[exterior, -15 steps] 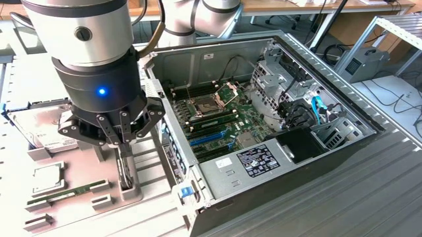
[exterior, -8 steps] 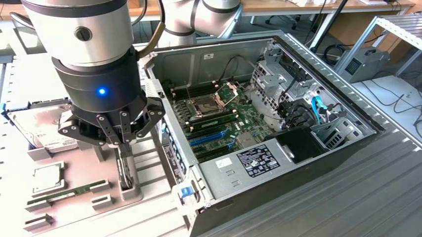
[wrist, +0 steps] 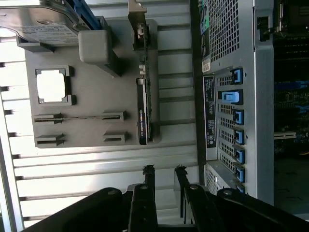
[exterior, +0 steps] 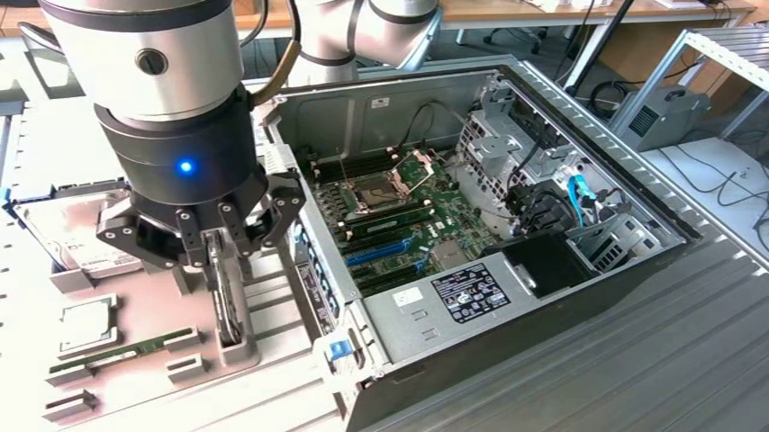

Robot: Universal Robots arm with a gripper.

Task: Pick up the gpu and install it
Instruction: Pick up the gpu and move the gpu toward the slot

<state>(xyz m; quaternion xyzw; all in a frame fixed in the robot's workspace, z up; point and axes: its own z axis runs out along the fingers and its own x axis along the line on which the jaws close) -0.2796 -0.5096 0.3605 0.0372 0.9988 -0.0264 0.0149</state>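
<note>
The gpu [exterior: 230, 310] stands on its long edge in a slot of the grey parts tray [exterior: 139, 297], to the exterior view's left of the open computer case [exterior: 505, 297]. My gripper [exterior: 219, 256] hangs straight above it, a little over its top edge. In the wrist view the gpu [wrist: 143, 113] shows edge-on as a thin black card, with its silvery bracket [wrist: 137, 19] at one end. My gripper [wrist: 164, 176] is open there, its two dark fingers [wrist: 147, 181] apart with nothing between them and clear of the card.
The tray [wrist: 91, 101] also holds a silver hard drive [exterior: 78, 236], a processor chip [wrist: 50, 87] and a slim memory stick [exterior: 126, 349]. The case lies open with its motherboard and blue expansion slots [exterior: 378, 252] exposed. The case's rear panel [wrist: 231, 96] stands close beside the tray.
</note>
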